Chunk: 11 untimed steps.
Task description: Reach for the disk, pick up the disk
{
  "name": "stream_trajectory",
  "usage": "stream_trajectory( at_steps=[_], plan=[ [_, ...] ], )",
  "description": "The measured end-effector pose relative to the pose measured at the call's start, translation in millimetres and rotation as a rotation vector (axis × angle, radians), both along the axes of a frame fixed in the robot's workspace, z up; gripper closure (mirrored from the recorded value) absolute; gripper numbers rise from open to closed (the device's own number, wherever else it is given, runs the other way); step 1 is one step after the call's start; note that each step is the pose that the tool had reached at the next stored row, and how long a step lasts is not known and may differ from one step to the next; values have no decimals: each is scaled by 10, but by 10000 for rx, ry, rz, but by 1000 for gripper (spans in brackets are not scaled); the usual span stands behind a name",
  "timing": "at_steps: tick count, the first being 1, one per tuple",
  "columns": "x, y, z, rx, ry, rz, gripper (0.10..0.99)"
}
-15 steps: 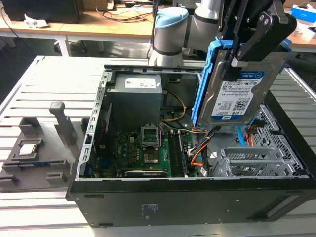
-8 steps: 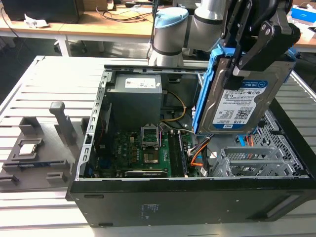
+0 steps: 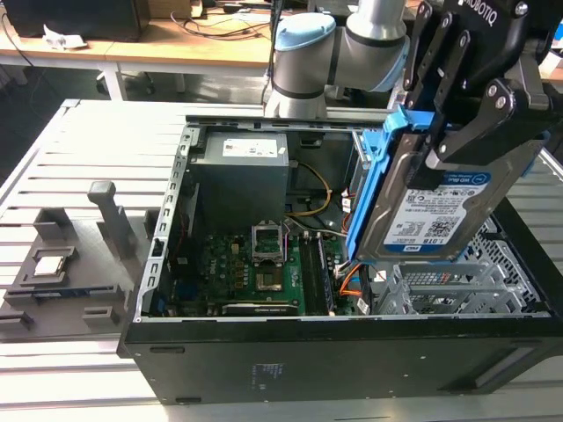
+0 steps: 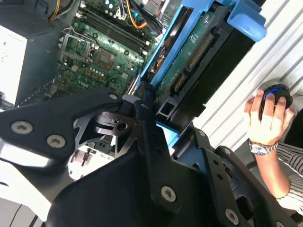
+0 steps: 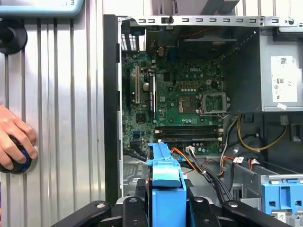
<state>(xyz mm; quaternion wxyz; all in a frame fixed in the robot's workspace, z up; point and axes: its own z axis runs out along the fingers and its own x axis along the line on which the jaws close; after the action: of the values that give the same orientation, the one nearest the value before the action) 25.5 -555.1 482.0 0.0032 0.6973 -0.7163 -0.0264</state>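
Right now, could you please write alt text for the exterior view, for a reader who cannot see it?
A black robot gripper holds a silver metal hard drive with blue plastic side rails, tilted, above an open black computer case. Inside the case lie a green motherboard and a grey power supply box; the case stands on a slatted metal table.

An open computer case (image 3: 352, 352) lies on a slatted worktop (image 3: 62, 167), its green motherboard (image 5: 184, 94) and grey power supply (image 3: 242, 171) exposed; beside it sits a dark fixture (image 3: 62, 281) holding what may be a chip (image 3: 51, 262).
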Motion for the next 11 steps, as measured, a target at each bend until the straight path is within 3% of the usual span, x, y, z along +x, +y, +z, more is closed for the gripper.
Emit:
stream_trajectory(
  at_steps=[2, 11],
  plan=[
    [0, -60, -4, 157, 0, -1, 722],
    [45, -79, -157, 164, 5, 0, 722]
  ],
)
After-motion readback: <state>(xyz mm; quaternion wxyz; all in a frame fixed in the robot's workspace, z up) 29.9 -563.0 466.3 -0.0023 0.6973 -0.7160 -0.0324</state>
